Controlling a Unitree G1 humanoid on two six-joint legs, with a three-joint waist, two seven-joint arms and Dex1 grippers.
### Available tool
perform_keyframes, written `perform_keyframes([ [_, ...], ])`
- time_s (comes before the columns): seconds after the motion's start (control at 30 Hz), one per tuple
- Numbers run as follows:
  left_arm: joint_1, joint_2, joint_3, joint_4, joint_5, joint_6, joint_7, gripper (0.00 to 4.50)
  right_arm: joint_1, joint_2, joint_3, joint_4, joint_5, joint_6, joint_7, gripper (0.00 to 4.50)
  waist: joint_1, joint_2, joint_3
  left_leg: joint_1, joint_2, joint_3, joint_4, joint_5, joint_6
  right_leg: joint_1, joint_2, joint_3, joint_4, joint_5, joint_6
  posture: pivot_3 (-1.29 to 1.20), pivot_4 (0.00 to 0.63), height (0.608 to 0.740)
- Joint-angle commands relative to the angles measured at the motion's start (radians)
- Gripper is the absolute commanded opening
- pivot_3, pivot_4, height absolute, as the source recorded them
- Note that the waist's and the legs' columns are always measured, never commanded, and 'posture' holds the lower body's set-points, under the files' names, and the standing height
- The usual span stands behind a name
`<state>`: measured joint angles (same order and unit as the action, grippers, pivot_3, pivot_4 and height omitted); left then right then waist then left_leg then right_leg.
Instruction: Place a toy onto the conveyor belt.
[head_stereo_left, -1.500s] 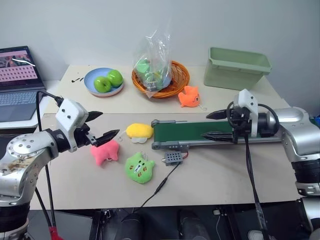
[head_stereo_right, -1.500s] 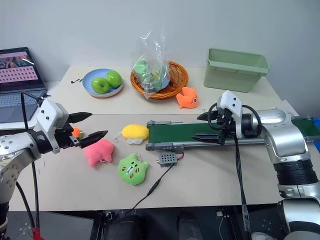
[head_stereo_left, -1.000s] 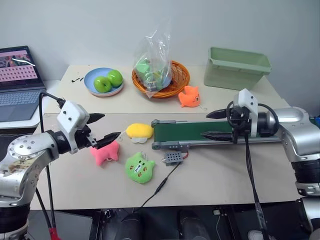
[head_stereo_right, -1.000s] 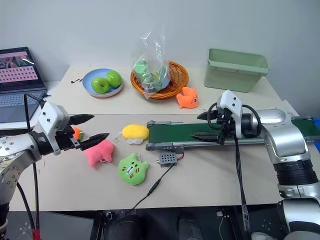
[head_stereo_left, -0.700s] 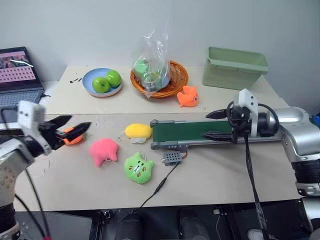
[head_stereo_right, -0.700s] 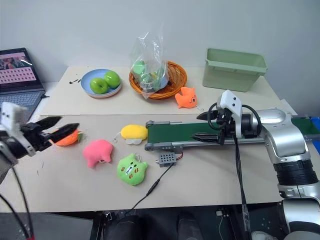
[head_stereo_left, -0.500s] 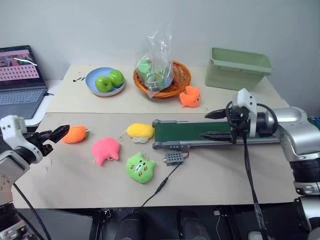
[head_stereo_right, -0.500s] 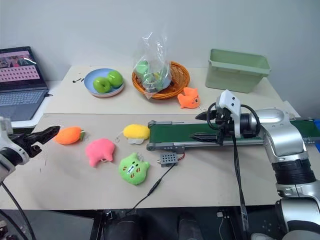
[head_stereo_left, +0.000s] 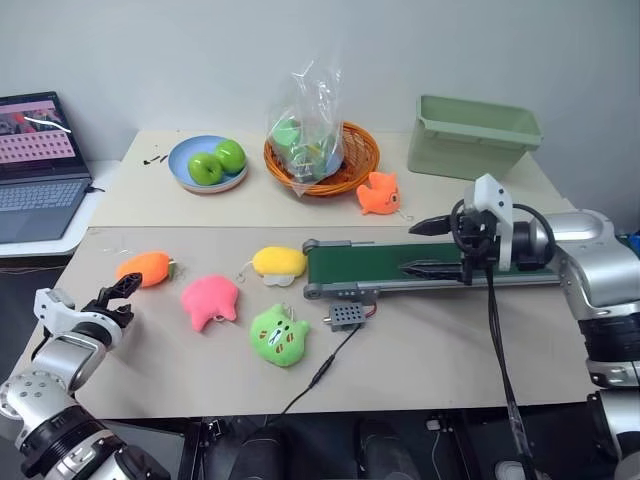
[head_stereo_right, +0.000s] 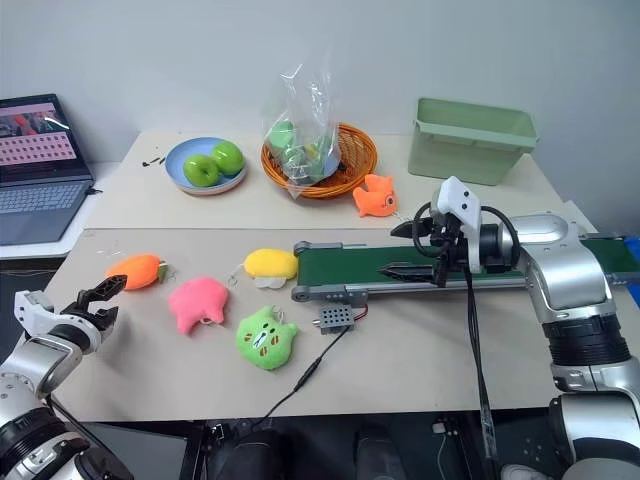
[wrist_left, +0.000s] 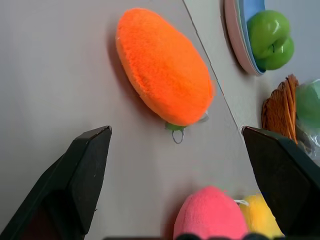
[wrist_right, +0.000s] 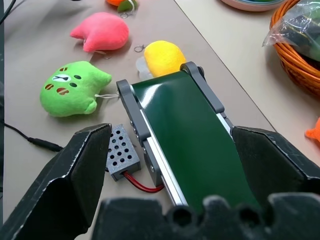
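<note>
Beside pink plush, unlabelled toy

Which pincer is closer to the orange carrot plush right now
Left. The left pincer sits open just short of the carrot plush, not touching it. The right pincer hangs open over the conveyor belt, far across the table from the plush.

Open end effector above the conveyor belt.
</note>
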<state>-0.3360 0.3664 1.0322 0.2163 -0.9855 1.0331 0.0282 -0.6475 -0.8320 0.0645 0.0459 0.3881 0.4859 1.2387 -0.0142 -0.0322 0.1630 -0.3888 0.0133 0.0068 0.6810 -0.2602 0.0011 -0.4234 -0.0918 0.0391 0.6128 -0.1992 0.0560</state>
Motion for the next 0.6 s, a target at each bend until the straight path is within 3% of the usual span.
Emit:
perform_keyframes([
  [0.03, -0.012, 0.042, 0.006, 0.048, -0.028, -0.057, -0.038, 4.47, -0.005, -0.024, -0.05, -0.059, 0.029, 0.011, 0.006, 4.5, 0.0, 0.0, 0.0, 0.0, 0.0, 0.0, 0.0, 0.0, 0.0, 0.0, 0.0, 0.0, 0.0, 0.0, 0.0, 0.0, 0.15, 0.74],
  [0.6, -0.227, 0.205, -0.153, 0.621, 0.112, -0.323, -0.289, 4.47, 0.002, -0.113, -0.104, -0.148, 0.054, 0.08, -0.017, 4.5, 0.002, 0.0, 0.0, 0.0, 0.0, 0.0, 0.0, 0.0, 0.0, 0.0, 0.0, -0.001, 0.0, 0.0, 0.0, 0.0, 0.15, 0.74],
])
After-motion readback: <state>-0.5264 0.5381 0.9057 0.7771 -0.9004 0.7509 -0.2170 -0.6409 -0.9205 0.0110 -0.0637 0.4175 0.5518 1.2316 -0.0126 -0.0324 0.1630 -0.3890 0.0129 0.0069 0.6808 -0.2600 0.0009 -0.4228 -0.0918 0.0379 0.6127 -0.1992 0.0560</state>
